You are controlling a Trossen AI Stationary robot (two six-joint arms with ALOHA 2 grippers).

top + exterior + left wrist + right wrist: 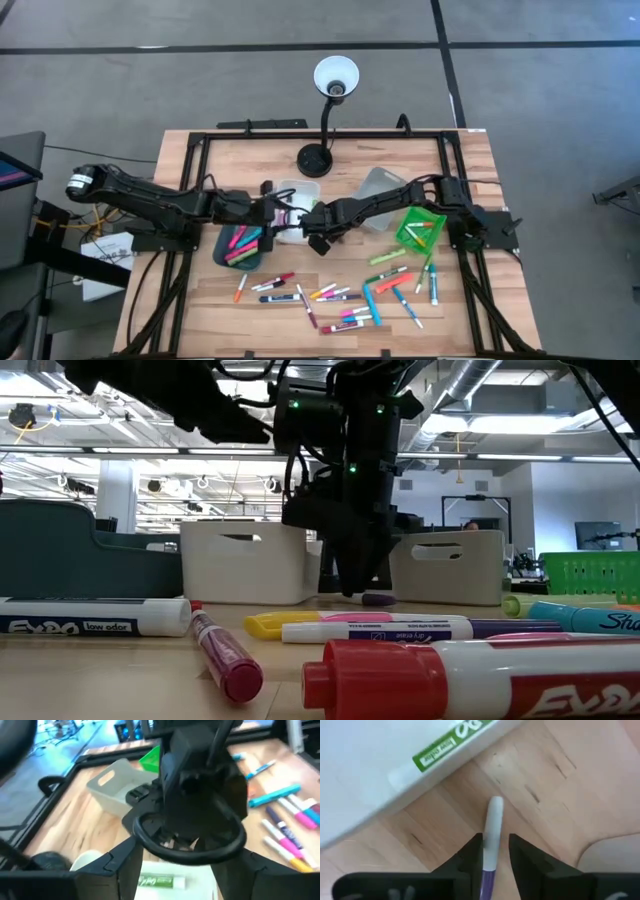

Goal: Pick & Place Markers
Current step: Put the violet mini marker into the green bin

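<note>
Many coloured markers [330, 295] lie loose on the near half of the wooden table; more fill the teal bin [240, 245]. My right gripper [320, 240] points down at the table just beside the white bin [300, 188], part open around a marker with a pale barrel and a purple end [491, 835]. My left gripper [277, 210] hovers open over the white bin, where a green-labelled marker [161, 881] lies on the floor. The left wrist view shows the right arm's wrist close ahead. My right gripper does not yet pinch the purple-and-white marker between its two fingers [472, 855], on the barrel where the pale part meets the purple [490, 862]. The fingers come from above and lie across the marker. Its purple end [378, 599] shows at table height beside the fingertips.
A green bin [420, 228] with a few markers stands to the right and a grey bin [380, 185] behind it. A desk lamp's base [315, 158] sits at the far edge. Black frame rails border the table. The two grippers are close together at the white bin.
</note>
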